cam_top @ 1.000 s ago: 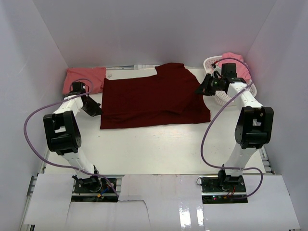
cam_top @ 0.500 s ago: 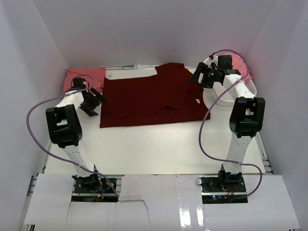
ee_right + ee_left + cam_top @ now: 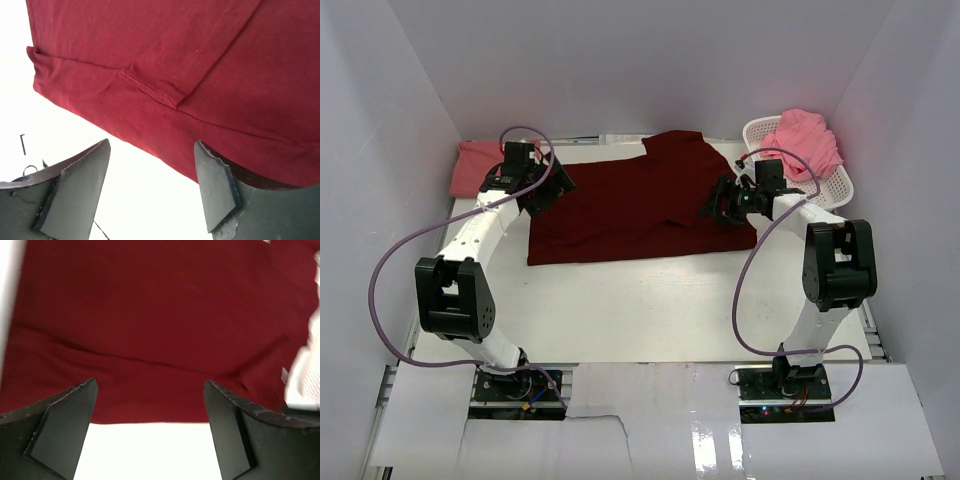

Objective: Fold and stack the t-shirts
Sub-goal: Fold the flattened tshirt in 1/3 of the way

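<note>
A large dark maroon t-shirt (image 3: pixel 640 205) lies spread flat across the back half of the table, one sleeve folded in over its right side. My left gripper (image 3: pixel 548 196) hovers open over the shirt's left edge; in the left wrist view its jaws (image 3: pixel 150 385) stand wide above the maroon cloth (image 3: pixel 150 315), holding nothing. My right gripper (image 3: pixel 713 206) is open over the shirt's right part; the right wrist view shows its jaws (image 3: pixel 151 144) apart above a folded hem (image 3: pixel 175 50). A salmon t-shirt (image 3: pixel 478 165) lies at the far left. A lighter pink t-shirt (image 3: pixel 807 140) fills the basket.
A white perforated basket (image 3: pixel 837 187) stands at the back right corner. White walls close in the table on three sides. Bare white tabletop (image 3: pixel 650 300) stretches between the maroon shirt and the arm bases. Purple cables loop beside both arms.
Both grippers have opened. The left arm swung from the shirt's lower left edge up to its upper left. The right gripper rose toward the basket, then came down over the shirt's right side.
</note>
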Controlling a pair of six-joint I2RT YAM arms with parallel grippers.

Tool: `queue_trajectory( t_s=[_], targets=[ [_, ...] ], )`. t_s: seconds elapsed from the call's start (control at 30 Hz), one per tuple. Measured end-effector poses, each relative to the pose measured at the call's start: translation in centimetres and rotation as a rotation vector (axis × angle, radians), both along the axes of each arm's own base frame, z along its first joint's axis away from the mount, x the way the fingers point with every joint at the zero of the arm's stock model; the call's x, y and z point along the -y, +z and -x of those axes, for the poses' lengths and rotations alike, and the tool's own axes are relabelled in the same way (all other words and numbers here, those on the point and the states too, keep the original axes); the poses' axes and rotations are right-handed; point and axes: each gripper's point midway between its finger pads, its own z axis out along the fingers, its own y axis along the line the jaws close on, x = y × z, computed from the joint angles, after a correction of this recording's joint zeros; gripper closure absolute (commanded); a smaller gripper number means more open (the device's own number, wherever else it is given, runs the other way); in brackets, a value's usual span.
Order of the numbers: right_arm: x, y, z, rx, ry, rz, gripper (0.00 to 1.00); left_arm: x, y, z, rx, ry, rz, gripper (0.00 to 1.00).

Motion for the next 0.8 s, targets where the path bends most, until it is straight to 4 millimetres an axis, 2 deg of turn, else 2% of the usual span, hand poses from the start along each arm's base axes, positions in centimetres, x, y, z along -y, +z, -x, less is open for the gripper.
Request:
queue_trajectory(
  t_s=[0.03,0.1,0.2,0.23,0.33,0.6,0.73,0.8],
  targets=[
    [-0.4,-0.3,0.2,-0.006,0.008,-0.01,0.28,1.3,0.4,0.1,0.018,-0.031,0.01,0.02],
    [-0.9,-0.9,0.2,-0.016,0.016,-0.028,0.3,2.6,0.1,0.3,0.014,-0.058,0.026,0.02],
    [-1.7,-1.9,0.0,-0.033,0.021,-0.046,0.36,2.2,-2.4,0.6,-0.048,-0.038,0.033,0.02],
    [-2.0,-2.2,-0.1,-0.037,0.023,-0.05,0.42,2.1,-3.3,0.8,-0.072,-0.031,0.033,0.02],
    [-2.7,-3.0,-0.2,-0.05,0.025,-0.062,0.43,1.9,-4.9,1.1,-0.122,-0.015,0.035,0.02],
    [-4.7,-5.8,-0.4,-0.116,0.049,-0.076,0.4,1.9,-5.1,1.0,-0.12,-0.008,0.024,0.02],
    [-5.3,-5.4,-0.8,-0.092,0.053,-0.08,0.57,1.6,-5.2,1.0,-0.121,-0.004,0.01,0.02],
    [-5.4,-5.6,-0.9,-0.092,0.051,-0.081,0.58,1.5,-5.2,1.0,-0.122,-0.001,0.006,0.02]
  ],
)
